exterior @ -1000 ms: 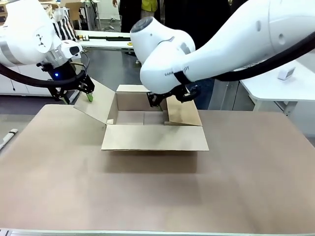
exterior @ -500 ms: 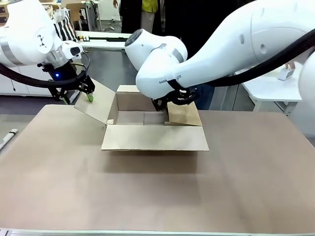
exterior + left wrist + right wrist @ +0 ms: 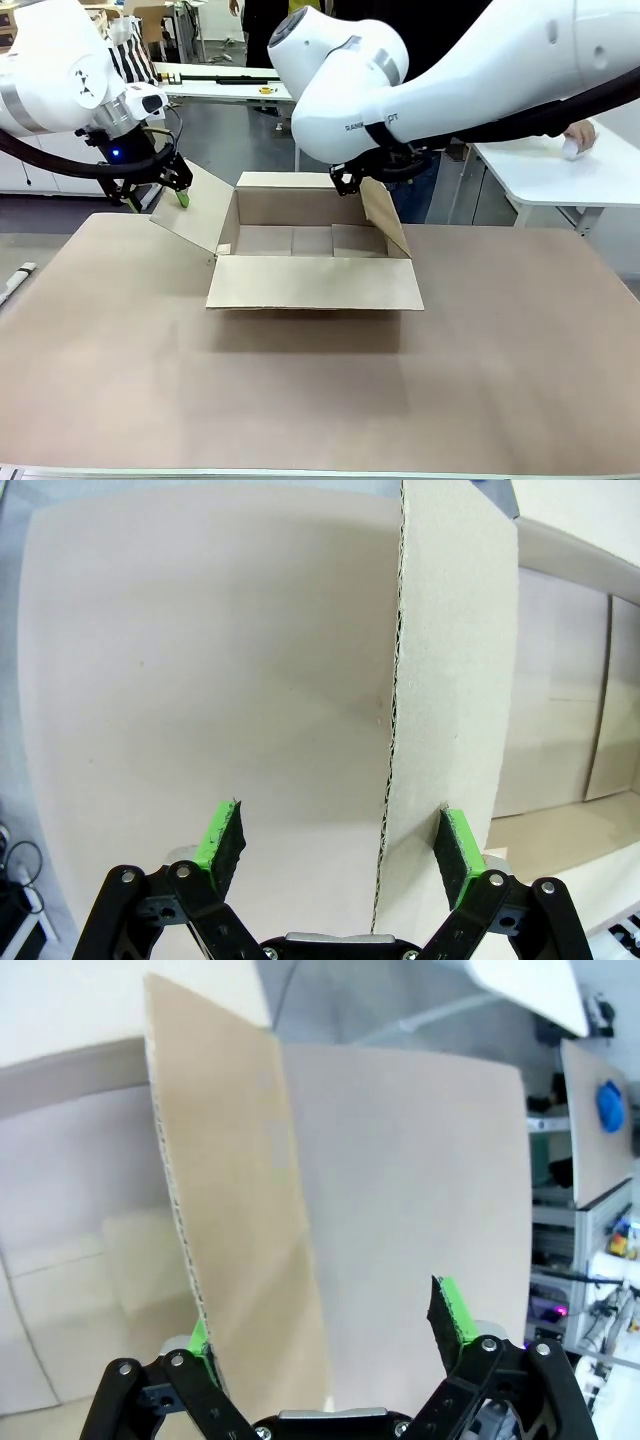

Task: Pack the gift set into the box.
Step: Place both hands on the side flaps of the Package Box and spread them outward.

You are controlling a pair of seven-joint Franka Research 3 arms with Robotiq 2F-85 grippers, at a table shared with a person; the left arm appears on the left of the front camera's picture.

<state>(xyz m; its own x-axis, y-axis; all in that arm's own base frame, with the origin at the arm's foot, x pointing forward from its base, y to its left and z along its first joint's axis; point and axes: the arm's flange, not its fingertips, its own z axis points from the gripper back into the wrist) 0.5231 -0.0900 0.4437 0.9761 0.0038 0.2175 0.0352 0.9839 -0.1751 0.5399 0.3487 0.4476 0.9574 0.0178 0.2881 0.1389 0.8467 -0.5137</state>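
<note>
Straddling side flaps of the box (image 3: 310,283), the left gripper (image 3: 340,840) and right gripper (image 3: 325,1328) stood wide open, clamping nothing; interior was bare, packing outstanding.

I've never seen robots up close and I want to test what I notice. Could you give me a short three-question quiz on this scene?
1. True or false: the box has its top flaps folded shut.
2. What stands between the fingers of the left hand? A) the edge of a side flap B) a ribbon C) a bottle
3. Fill in: the fingers of the right hand, set either side of the other side flap, are ____ (open or shut).
Key: 1 false; 2 A; 3 open.
</note>
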